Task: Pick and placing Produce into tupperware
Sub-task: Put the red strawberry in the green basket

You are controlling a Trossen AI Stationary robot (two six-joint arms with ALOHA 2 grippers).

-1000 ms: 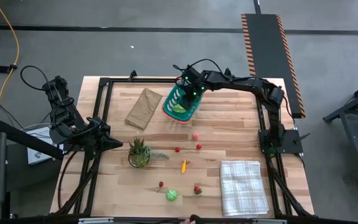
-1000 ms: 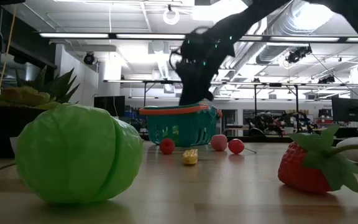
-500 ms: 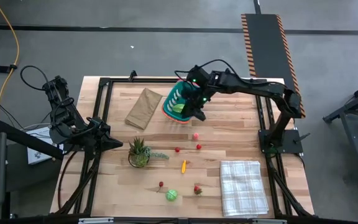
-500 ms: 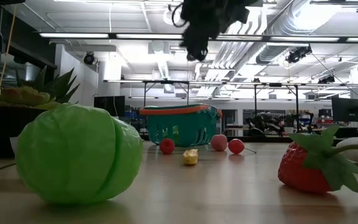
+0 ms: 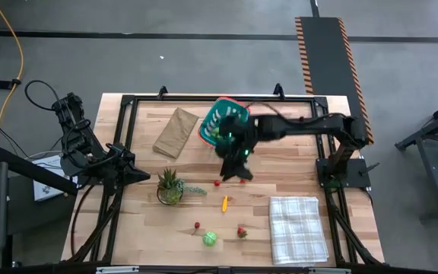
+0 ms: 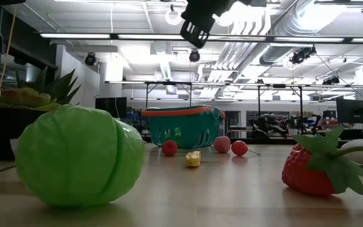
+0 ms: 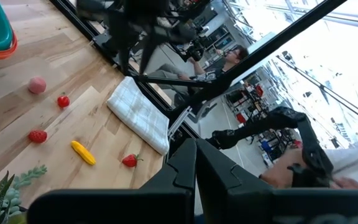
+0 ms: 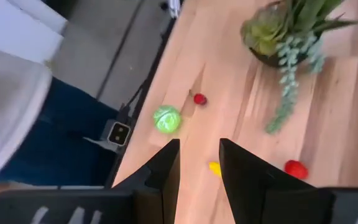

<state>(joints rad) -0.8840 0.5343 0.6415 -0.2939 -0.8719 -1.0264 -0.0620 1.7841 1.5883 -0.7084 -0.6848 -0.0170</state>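
Note:
The teal tupperware (image 5: 223,125) with an orange-red rim stands on its base at the table's far middle, with green pieces inside. Loose produce lies on the wood: red pieces (image 5: 217,183), a yellow piece (image 5: 224,202), a green cabbage (image 5: 210,239) and a strawberry (image 5: 242,231). My right gripper (image 5: 240,173) hangs open and tipped down over the table's middle, high above it (image 6: 197,25), with nothing between its fingers (image 8: 199,168). My left gripper (image 7: 196,163) is shut and waits at the table's left edge (image 5: 131,173).
A potted plant (image 5: 170,186) stands left of the loose produce. A brown paper bag (image 5: 176,131) lies left of the tupperware, and a checked cloth (image 5: 298,228) lies at the near right. A person in blue trousers (image 8: 48,134) stands past the near edge.
My right gripper has risen out of the tupperware and swung toward the table's near edge, turning as it went. It is now over the loose produce at the middle. The tupperware and the loose pieces have stayed where they were.

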